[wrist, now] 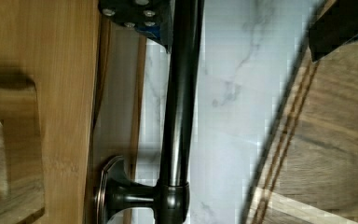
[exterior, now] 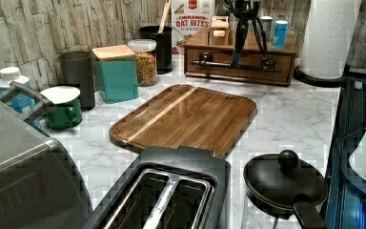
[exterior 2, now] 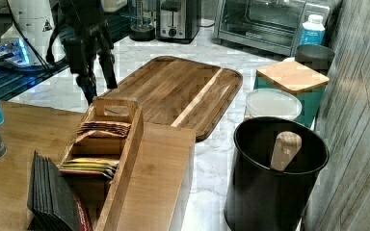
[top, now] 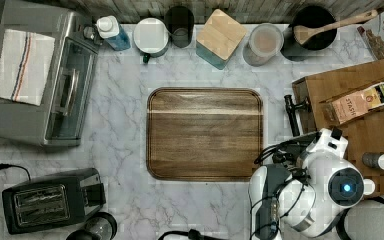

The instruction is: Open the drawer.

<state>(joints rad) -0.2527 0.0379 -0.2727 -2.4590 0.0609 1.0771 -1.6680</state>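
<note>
black bar handle (wrist: pixel 179 93) is sitting between wide jaws (wrist: pixel 242 23), not gripped yet. drawer (exterior: pixel 240 61) is sitting shut at the left view's far surface (exterior: pixel 290 112) edge. closing squarely on the bar, then pulling straight outward, looks best.

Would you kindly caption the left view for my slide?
Robot claw lowered at the black bar handle of the wooden drawer, behind a wooden tray on marble.

The gripper (exterior 2: pixel 99 85) is being held low beside the wooden tray (exterior 2: pixel 178 91); a wooden spoon (exterior 2: pixel 284 150) is being kept in a black canister (exterior 2: pixel 270 192).
</note>
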